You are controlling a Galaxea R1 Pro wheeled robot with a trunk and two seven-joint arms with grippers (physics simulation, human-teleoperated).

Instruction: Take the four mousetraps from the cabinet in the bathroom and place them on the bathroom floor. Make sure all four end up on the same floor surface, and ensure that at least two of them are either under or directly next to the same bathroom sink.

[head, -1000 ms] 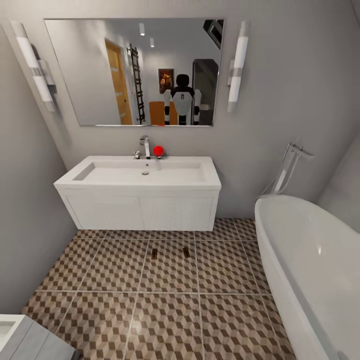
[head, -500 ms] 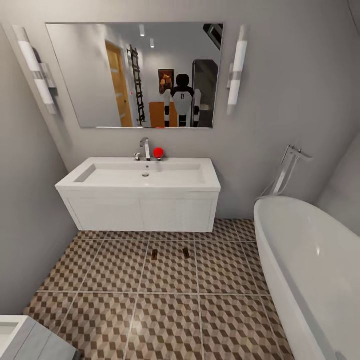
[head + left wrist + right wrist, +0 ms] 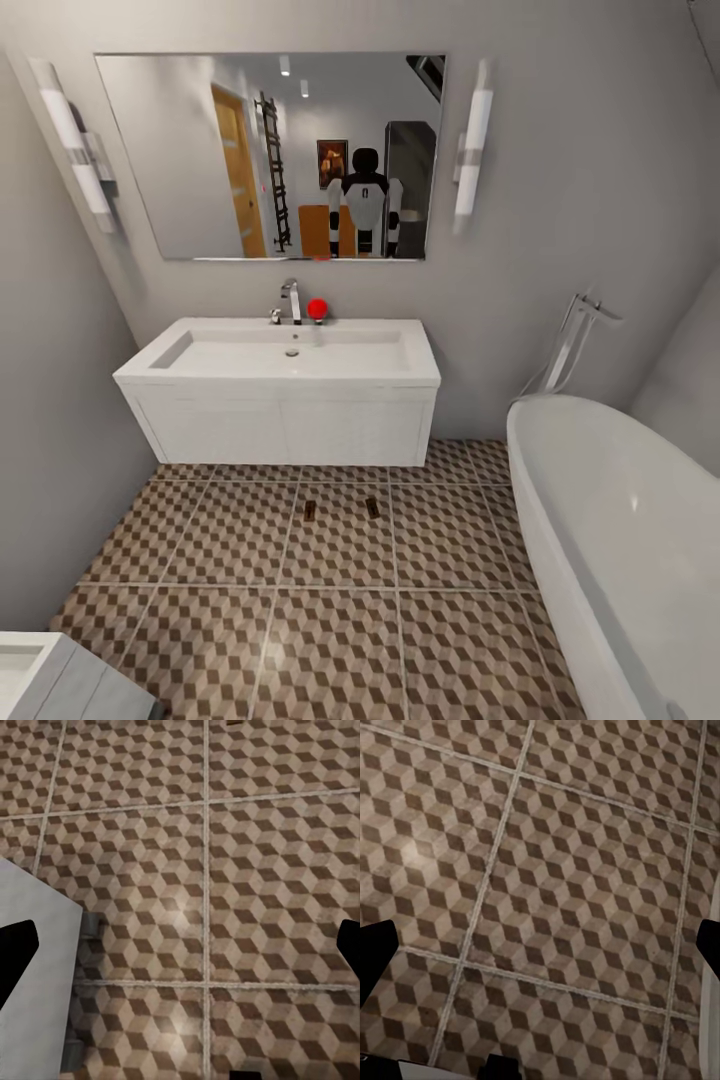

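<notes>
Two mousetraps [image 3: 309,510] [image 3: 372,506] are lying side by side on the bathroom floor [image 3: 340,620], just in front of the sink [image 3: 285,425], long axes pointing toward it; both are sitting well ahead of the jaws; the left gripper [image 3: 180,945] and right gripper [image 3: 540,945] are hanging spread wide, holding nothing, neither plainly nearer.

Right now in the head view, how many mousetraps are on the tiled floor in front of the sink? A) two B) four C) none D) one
A: two small dark mousetraps, one and the other, lie side by side but apart on the patterned floor, just in front of the white sink unit.
</notes>
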